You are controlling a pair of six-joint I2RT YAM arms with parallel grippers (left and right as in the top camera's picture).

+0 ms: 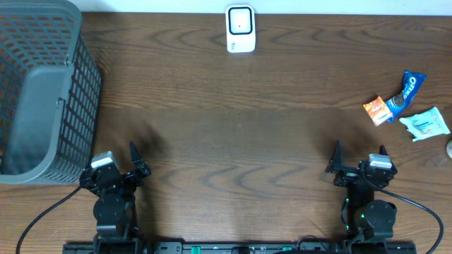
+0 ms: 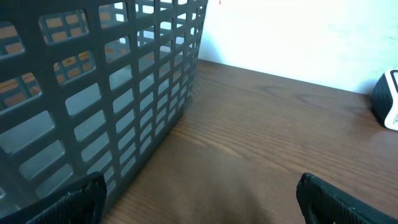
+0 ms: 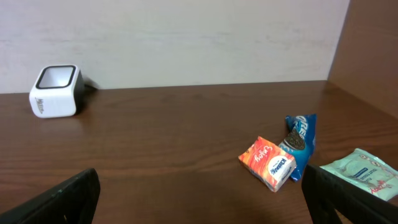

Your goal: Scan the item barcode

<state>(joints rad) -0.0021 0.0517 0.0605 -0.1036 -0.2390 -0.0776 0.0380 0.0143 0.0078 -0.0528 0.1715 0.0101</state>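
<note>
Left gripper: we see the left gripper low at the near edge of the dark wood-grain table, jaws spread wide, nothing between them.
Right gripper: the right gripper sits at the near right, jaws just as wide and empty.
Basket: the grey plastic lattice basket fills the far-left corner, just beside our left gripper.
Scanner: the white box-shaped barcode scanner stands at the far edge, centre.
Items: an orange snack packet touches a blue cookie packet; a pale green-and-white wrapper lies just beside them, all at the right edge, well apart from the scanner and beyond our right gripper.
</note>
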